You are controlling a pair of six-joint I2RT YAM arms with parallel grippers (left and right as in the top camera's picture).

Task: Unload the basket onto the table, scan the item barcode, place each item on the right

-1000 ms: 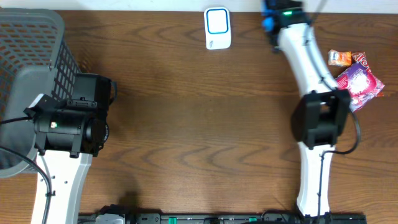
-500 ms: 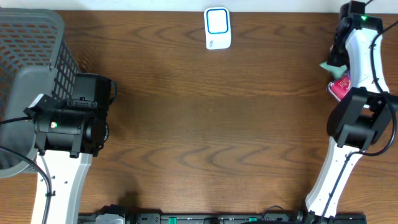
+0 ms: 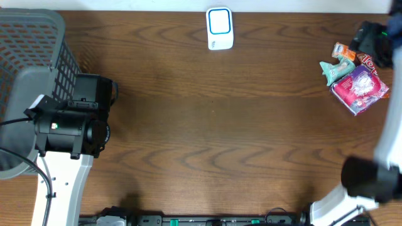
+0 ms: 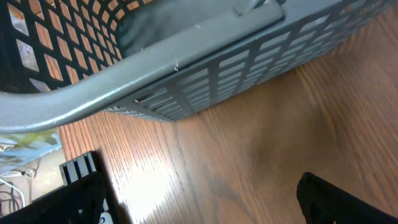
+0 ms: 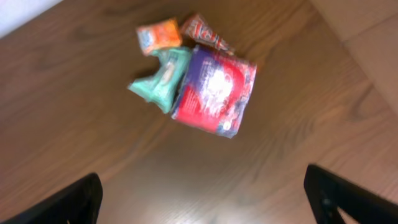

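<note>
Four items lie in a cluster at the table's right end: a teal packet [image 3: 333, 68], an orange packet [image 3: 344, 51], a red wrapper [image 3: 367, 61] and a purple-red pack [image 3: 359, 89]. The white and blue scanner [image 3: 220, 28] stands at the back centre. My right gripper [image 5: 205, 199] is open and empty. It hovers above the table's right end. My left gripper [image 4: 205, 199] is also open and empty, high over the table beside the basket. No barcode is readable.
A grey mesh basket [image 3: 31, 37] fills the far left corner, and its wall [image 4: 205, 81] looms close in the left wrist view. The left arm's body [image 3: 72, 122] sits next to it. The right arm [image 3: 377, 41] runs along the table's right edge.
My right arm swung from near the scanner to the right end of the table. Its gripper opened, and the teal packet now lies beside the other items. The left arm stayed still.
</note>
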